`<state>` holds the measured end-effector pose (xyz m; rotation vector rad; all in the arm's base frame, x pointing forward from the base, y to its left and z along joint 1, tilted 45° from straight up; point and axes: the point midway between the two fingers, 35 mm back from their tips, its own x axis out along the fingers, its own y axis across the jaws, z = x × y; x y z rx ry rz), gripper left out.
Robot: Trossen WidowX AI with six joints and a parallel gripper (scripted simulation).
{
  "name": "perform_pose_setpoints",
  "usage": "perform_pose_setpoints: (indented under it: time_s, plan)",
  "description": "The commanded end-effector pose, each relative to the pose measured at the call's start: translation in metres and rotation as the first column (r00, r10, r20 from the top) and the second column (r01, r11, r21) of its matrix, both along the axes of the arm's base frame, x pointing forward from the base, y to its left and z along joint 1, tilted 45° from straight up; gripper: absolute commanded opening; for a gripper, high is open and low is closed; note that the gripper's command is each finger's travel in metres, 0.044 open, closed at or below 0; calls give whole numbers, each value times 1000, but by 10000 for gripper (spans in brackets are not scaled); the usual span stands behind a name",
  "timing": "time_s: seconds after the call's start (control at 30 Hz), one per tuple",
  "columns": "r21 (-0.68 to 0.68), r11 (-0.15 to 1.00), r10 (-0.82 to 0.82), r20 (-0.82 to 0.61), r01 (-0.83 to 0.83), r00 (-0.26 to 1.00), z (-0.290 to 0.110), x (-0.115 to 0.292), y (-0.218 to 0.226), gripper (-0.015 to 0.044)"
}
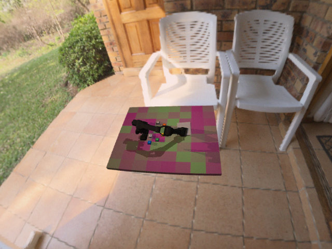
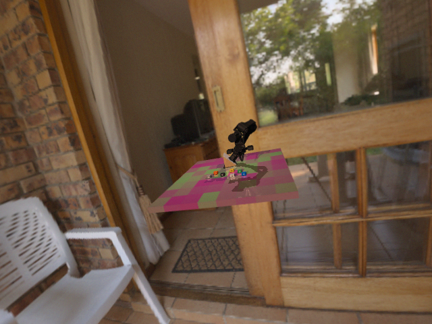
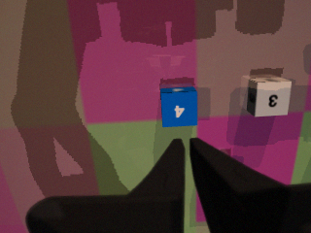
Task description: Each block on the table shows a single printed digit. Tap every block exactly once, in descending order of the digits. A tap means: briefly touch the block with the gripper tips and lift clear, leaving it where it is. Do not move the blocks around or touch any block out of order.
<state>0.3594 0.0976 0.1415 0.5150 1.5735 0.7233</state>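
Observation:
My gripper [image 3: 185, 146] [image 1: 143, 138] [image 2: 238, 160] is shut and empty, and it hangs above the checkered table [image 1: 198, 167] [image 2: 209, 198]. In the wrist view a blue block [image 3: 179, 107] printed 4 lies just beyond the fingertips, apart from them. A white block [image 3: 268, 97] printed 3 lies to its right. In the top and exterior views the blue block [image 1: 149, 142] [image 2: 243, 173] and the white block [image 1: 150, 135] [image 2: 231, 176] sit in a small cluster with a green block [image 1: 156, 139], an orange block [image 1: 163, 124] [image 2: 214, 172], a grey block [image 1: 157, 123] and a black block [image 2: 222, 174]. Their digits are too small to read there.
The arm's base [image 1: 184, 131] stands on a pale plate at the table's right middle. Two white plastic chairs [image 1: 187, 67] [image 1: 265, 69] stand behind the table. A wooden door frame [image 2: 227, 69] rises behind the table in the exterior view.

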Motion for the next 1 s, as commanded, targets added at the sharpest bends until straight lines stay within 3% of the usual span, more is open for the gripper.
perform_pose_setpoints:
  time_s: [0.0,0.97]
  plan:
    - [-3,999,33,-21,-33,999,-32,-13,37,20]
    - [-3,999,36,-21,-36,999,-59,-21,64,20]
